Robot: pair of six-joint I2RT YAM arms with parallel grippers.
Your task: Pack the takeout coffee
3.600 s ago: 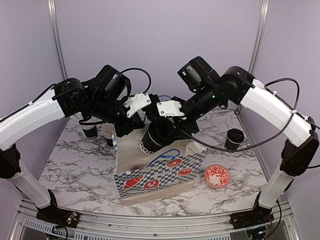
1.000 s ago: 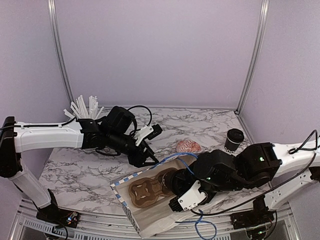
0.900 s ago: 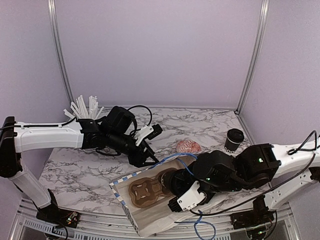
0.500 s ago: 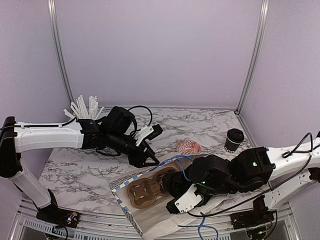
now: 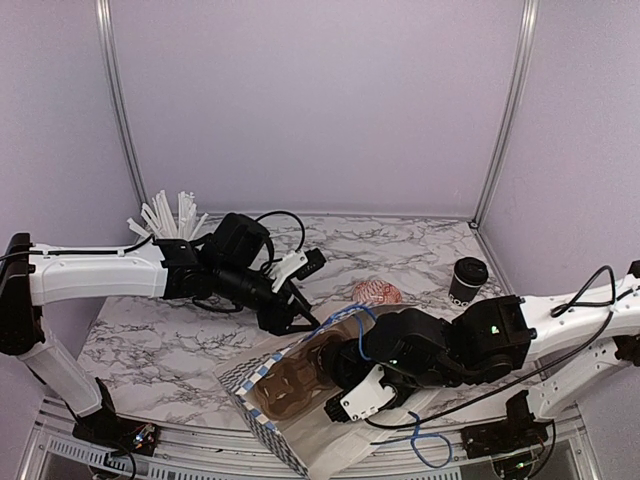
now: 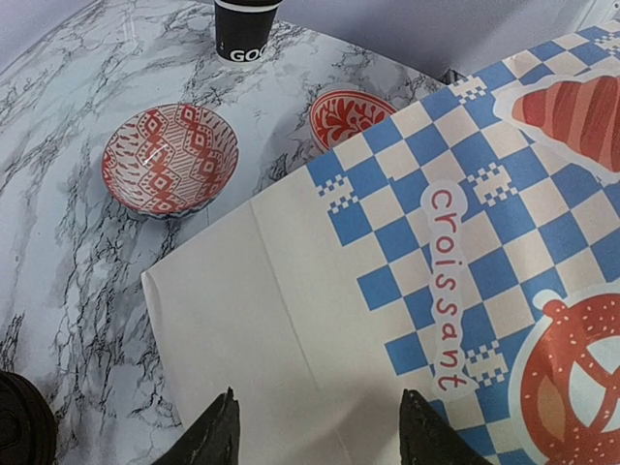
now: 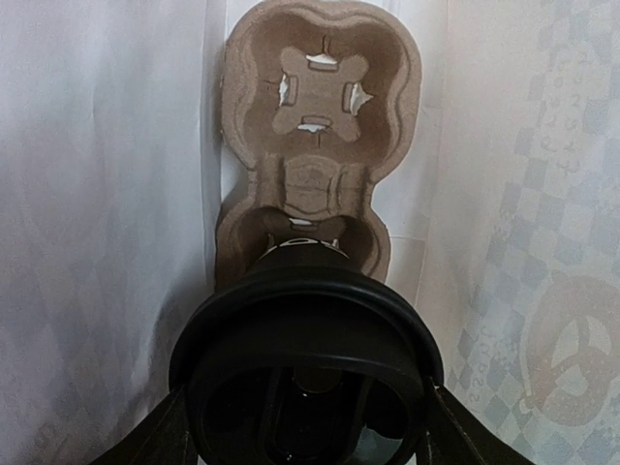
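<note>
In the right wrist view, a takeout coffee cup, black with a round black lid, is held by my right gripper, one finger on each side of the lid. Its base sits in the near socket of a brown pulp carrier; the far socket is empty. All this lies inside the tilted checkered paper bag, where the right gripper reaches in from the right. A second lidded coffee stands on the table at the right. My left gripper is open at the bag's far rim, its fingertips spread over the bag's outer panel.
A red-and-white patterned bowl sits beside the bag, and another red patterned one peeks from behind it. A cup of white wrapped straws stands at the back left. The bag's blue cord handle trails off the table's front edge.
The right arm has moved down and toward the front with the cup. The bag has tipped and slid toward the front left, showing more of the carrier. The left arm has come down and opened its gripper.
</note>
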